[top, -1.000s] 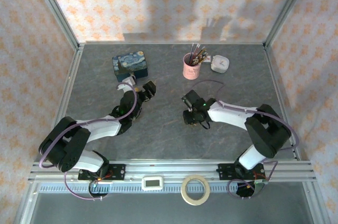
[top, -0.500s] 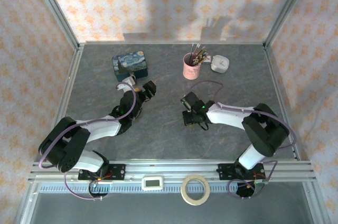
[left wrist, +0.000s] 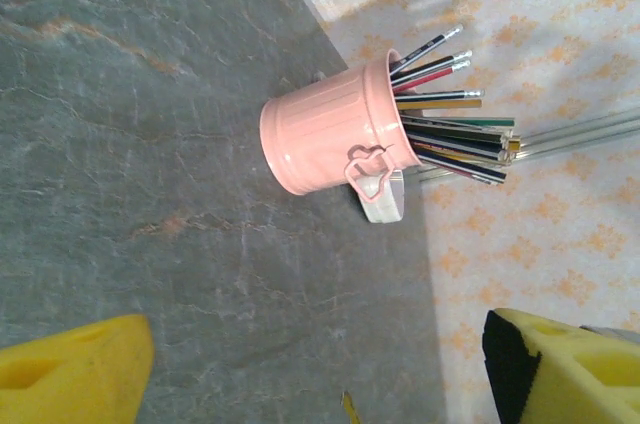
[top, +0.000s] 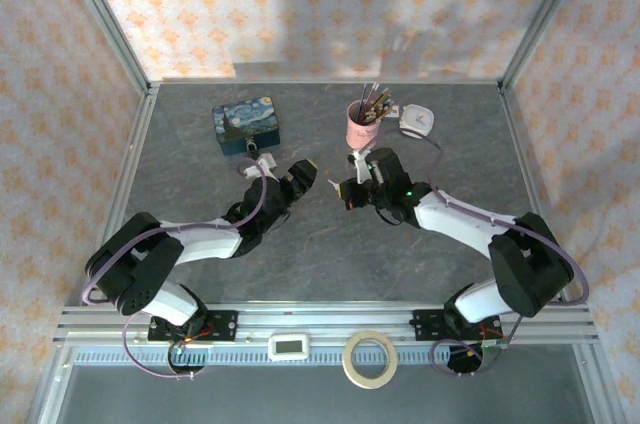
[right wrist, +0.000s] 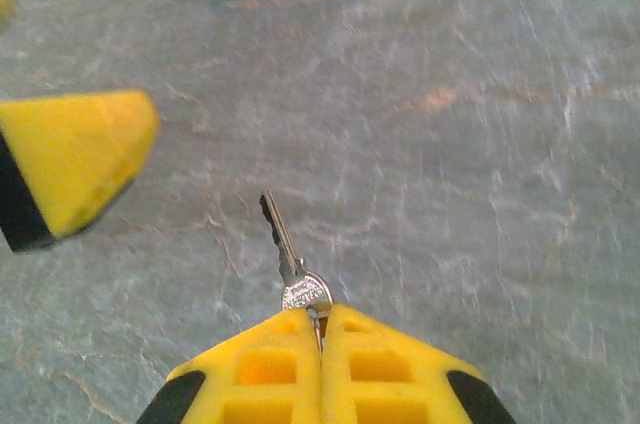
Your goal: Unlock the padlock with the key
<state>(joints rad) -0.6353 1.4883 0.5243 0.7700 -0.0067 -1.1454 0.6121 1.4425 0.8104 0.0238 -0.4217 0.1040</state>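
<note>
My right gripper [right wrist: 321, 319] is shut on the round head of the small silvery key [right wrist: 290, 262]. The key's toothed blade sticks out ahead of the yellow fingers, above the grey table. From above, this gripper [top: 347, 190] hangs near the table's middle. The left gripper [top: 303, 175] faces it a short way to the left. One of its yellow fingers [right wrist: 70, 159] shows at the left in the right wrist view. The left gripper [left wrist: 320, 384] is open wide with nothing between its fingers. The tiny dark padlock [top: 251, 147] hangs on the front of the blue tin [top: 247, 124].
A pink cup of pens and pencils [top: 362, 127] [left wrist: 330, 134] stands at the back, right of centre, with a white object [top: 417, 121] beside it. A tape roll [top: 370, 358] and a small white timer [top: 291, 346] sit on the front rail. Papered walls close in the table.
The right gripper closed on the key, lifted off the table and swung toward the back. The left gripper moved right, toward the middle, and its jaws narrowed slightly.
</note>
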